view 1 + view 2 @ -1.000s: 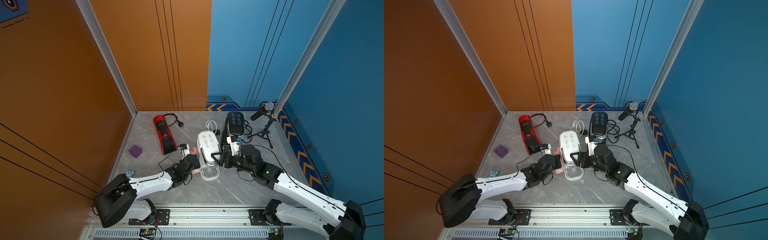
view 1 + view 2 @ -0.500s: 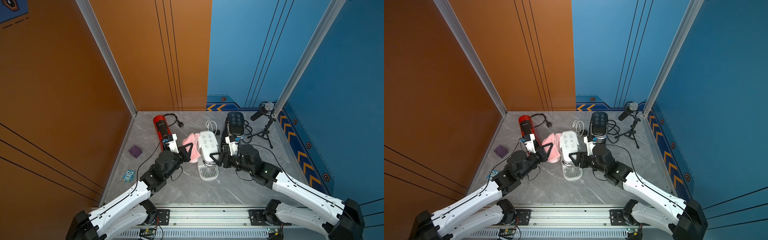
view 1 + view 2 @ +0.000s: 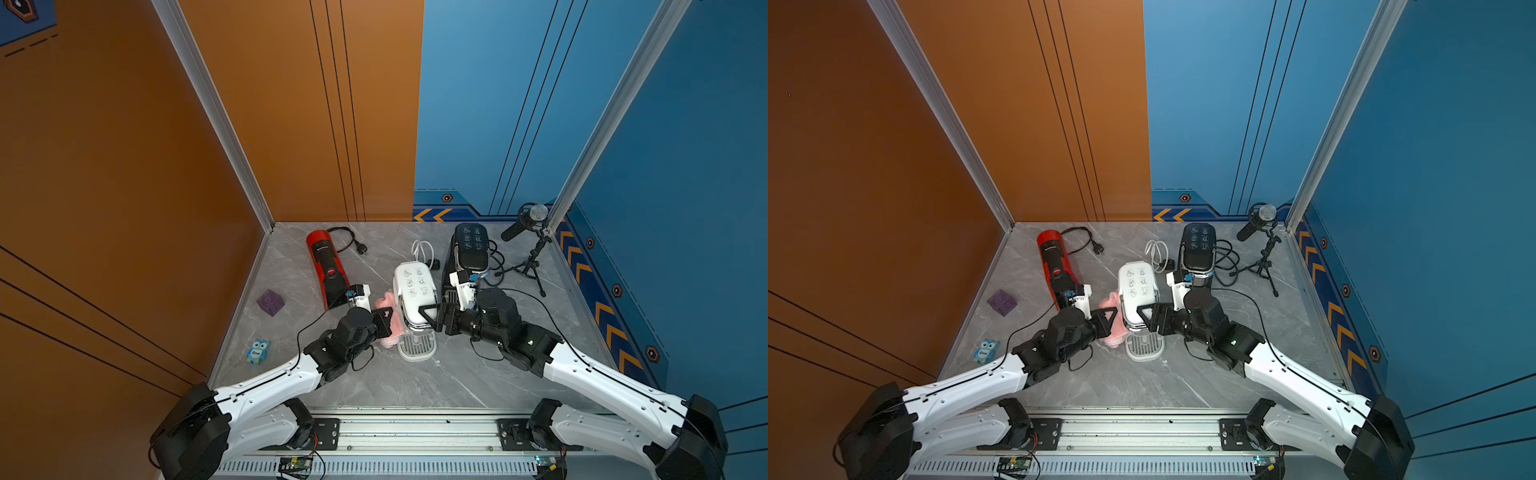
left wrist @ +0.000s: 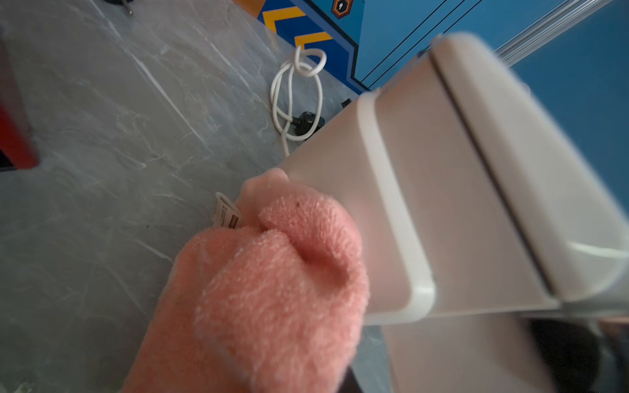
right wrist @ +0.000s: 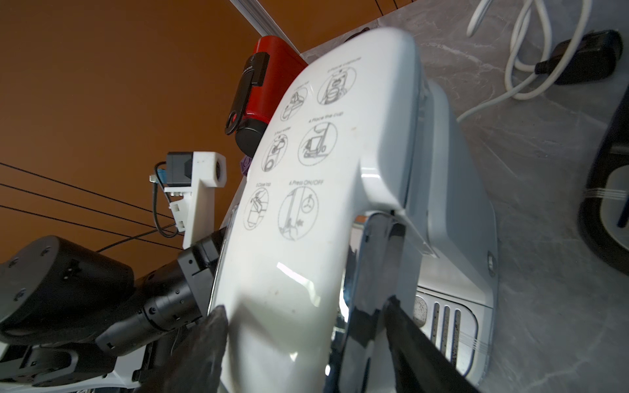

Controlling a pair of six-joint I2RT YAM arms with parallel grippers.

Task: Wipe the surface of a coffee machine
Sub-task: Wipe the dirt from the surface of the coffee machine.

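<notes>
Pink cloth (image 4: 272,289), pinched in the closed left gripper (image 3: 386,320), presses the side of the white coffee machine (image 3: 415,286) at mid-table; right gripper (image 3: 432,318) clasps its front, steadying it; wiping seems underway; next stroke needs steady sideways pressure.

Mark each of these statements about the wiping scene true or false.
1. The left gripper presses a pink fluffy cloth against the white plastic coffee machine. True.
2. The right gripper holds that cloth. False: its fingers flank the white machine's front.
3. The purple cube sits on the red cylindrical coffee machine. False: it lies apart on the grey marbled table.
4. A black microphone on a tripod stands in the far corner. True.
</notes>
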